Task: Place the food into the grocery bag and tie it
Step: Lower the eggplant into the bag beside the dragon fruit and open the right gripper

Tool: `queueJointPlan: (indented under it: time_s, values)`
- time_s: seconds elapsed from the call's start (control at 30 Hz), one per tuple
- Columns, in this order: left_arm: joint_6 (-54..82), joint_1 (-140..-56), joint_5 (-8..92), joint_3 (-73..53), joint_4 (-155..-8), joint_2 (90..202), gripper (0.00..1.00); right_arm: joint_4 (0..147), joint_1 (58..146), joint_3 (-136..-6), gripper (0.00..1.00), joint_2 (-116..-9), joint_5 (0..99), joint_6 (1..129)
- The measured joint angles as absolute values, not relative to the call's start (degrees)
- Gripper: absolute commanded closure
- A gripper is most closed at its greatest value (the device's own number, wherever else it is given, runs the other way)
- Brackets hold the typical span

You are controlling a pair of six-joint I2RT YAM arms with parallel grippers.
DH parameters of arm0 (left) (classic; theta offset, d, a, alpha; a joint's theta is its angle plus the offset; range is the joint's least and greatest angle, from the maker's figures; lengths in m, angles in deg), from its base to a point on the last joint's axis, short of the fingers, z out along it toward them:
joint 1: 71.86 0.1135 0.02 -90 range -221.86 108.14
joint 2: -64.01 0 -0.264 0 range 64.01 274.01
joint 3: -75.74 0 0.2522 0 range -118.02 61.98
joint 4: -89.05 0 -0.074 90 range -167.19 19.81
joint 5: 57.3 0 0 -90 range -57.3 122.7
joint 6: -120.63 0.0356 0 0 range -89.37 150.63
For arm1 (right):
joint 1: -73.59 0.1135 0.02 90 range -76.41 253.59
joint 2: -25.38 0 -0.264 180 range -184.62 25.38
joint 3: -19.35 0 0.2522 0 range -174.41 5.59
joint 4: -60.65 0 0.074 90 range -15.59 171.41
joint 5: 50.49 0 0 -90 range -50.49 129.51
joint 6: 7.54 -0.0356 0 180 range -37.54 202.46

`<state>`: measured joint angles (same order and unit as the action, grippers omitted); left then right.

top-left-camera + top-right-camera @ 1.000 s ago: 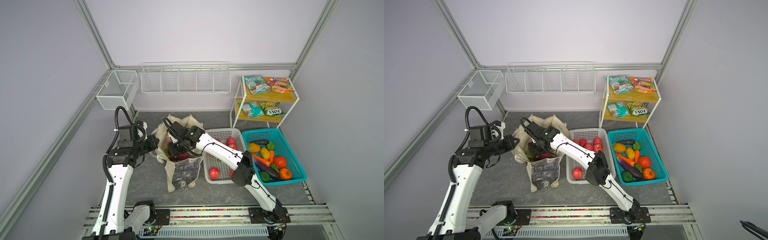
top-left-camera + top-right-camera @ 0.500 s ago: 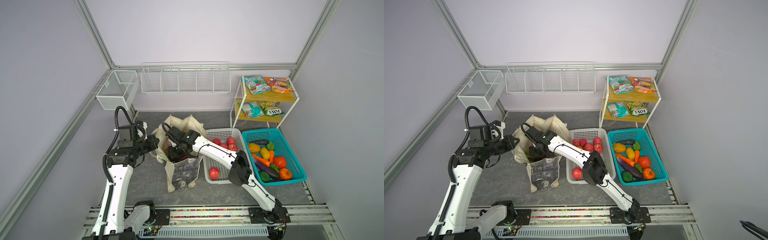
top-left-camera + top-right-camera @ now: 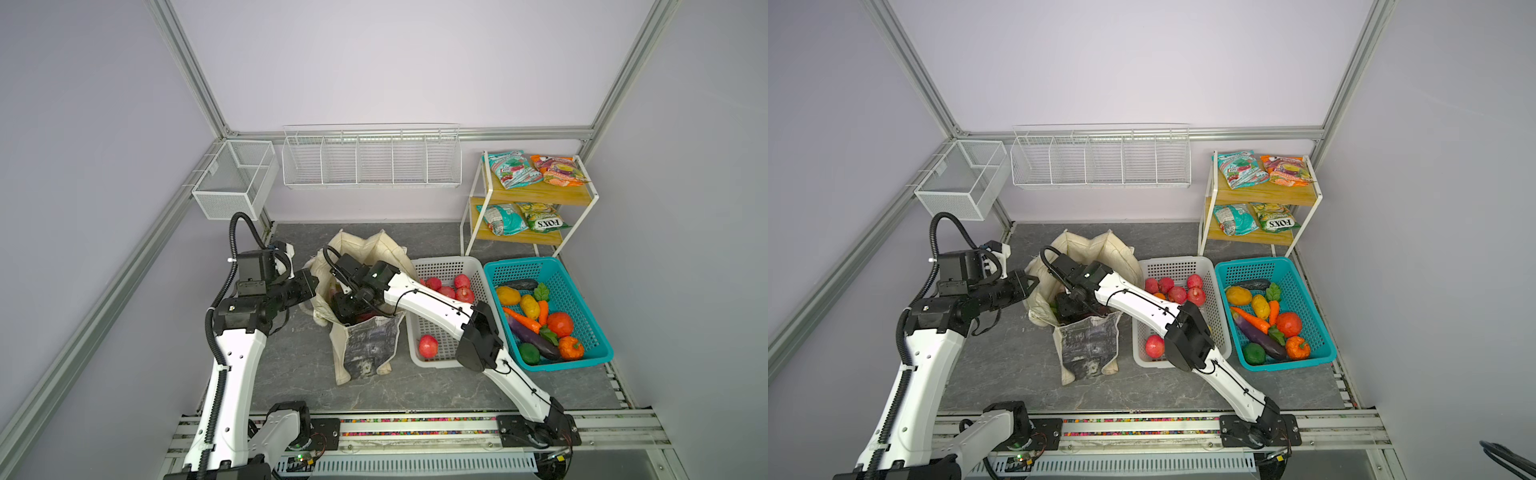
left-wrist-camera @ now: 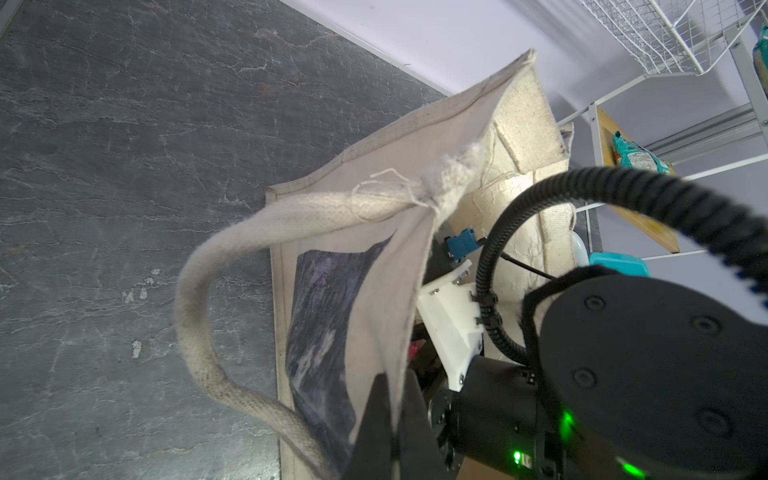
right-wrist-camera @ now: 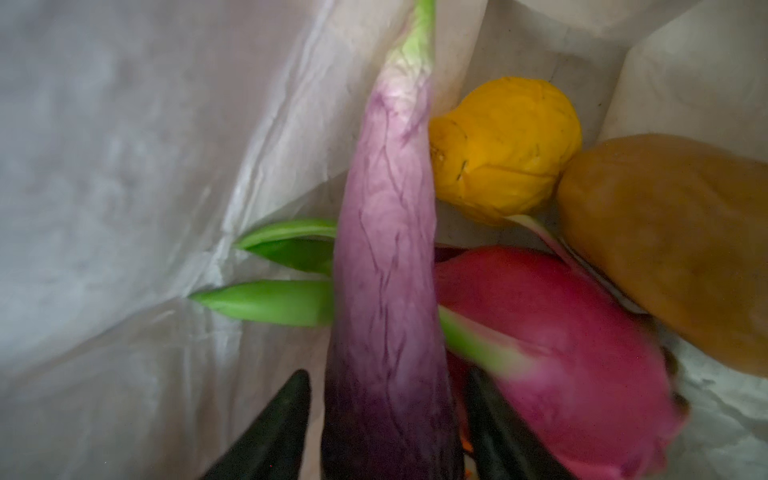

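Grocery bag holding purple eggplant, dragon fruit, yellow fruit

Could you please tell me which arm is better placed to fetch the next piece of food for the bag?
Right, probably: the left end effector is pinching the grocery bag rim open, while the white basket and teal basket lie nearer the right arm.

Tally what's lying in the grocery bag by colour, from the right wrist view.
Purple piece: 1
Yellow piece: 1
Orange-brown piece: 1
Pink dragon fruit, green-tipped: 1
Total showing in the grocery bag: 4
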<state>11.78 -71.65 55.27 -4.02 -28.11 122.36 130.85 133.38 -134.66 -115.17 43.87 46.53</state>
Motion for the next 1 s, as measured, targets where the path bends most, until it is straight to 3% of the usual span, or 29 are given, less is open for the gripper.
queueJointPlan:
  time_s: [0.07,0.4,0.5,1.0]
  values:
    - [11.78,-71.65,55.27,-4.02,-28.11,122.36,1.0,130.48,133.38,-134.66,0.16,-115.17,43.9,46.78]
    - [11.78,-71.65,55.27,-4.02,-28.11,122.36,1.0,129.41,133.42,-134.68,0.01,-115.04,43.31,47.65]
    - [11.78,-71.65,55.27,-4.02,-28.11,122.36,1.0,129.54,133.42,-134.7,0.12,-114.66,42.21,48.0]
    - [11.78,-71.65,55.27,-3.98,-28.7,122.36,1.0,135.79,132.85,-139.07,0.12,-110.12,35.66,51.19]
